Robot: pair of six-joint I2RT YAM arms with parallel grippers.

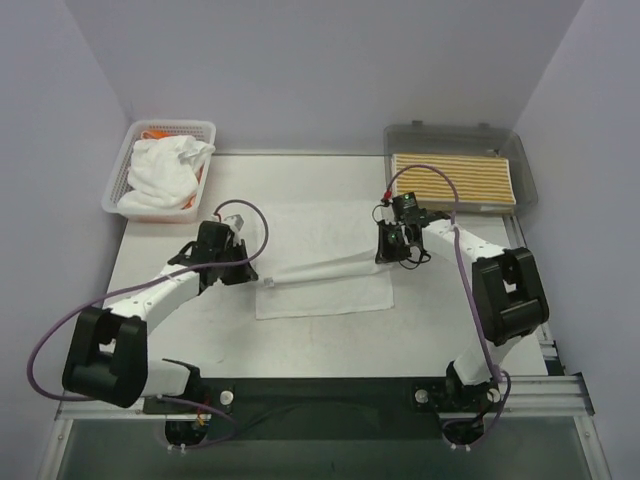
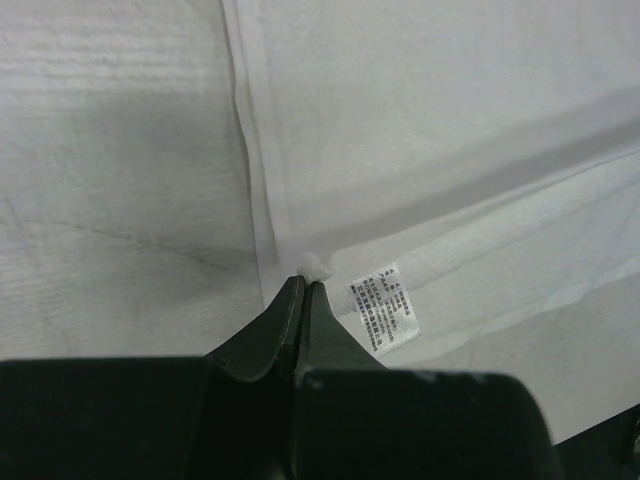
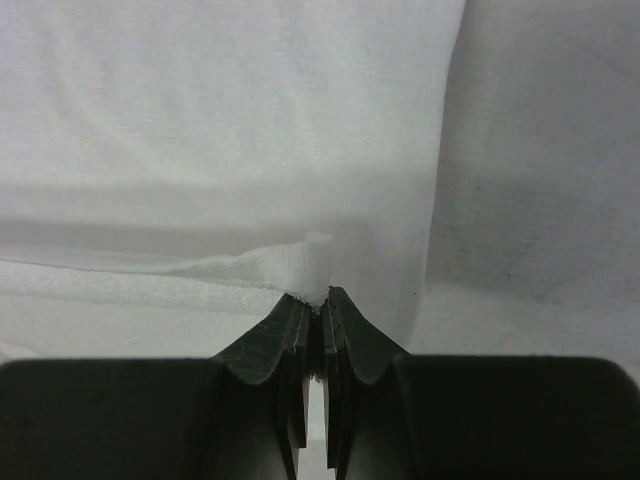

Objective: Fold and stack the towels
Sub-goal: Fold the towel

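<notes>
The white terry towel (image 1: 330, 296) was pinched at two corners: the left gripper (image 2: 303, 286) clenched on the corner just beside the care label (image 2: 384, 308), the right gripper (image 3: 318, 298) clamped on the other. The lifted edge stretched between them, and the rest lay flat on the desk (image 1: 300, 342) beneath. Each bite looked shallow, so to my eye an uneven pull could tug a corner free and leave the fold crooked.

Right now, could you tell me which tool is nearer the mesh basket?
Left. The left tool grips the towel near the basket; the right tool grips it farther right, by the tray.
</notes>
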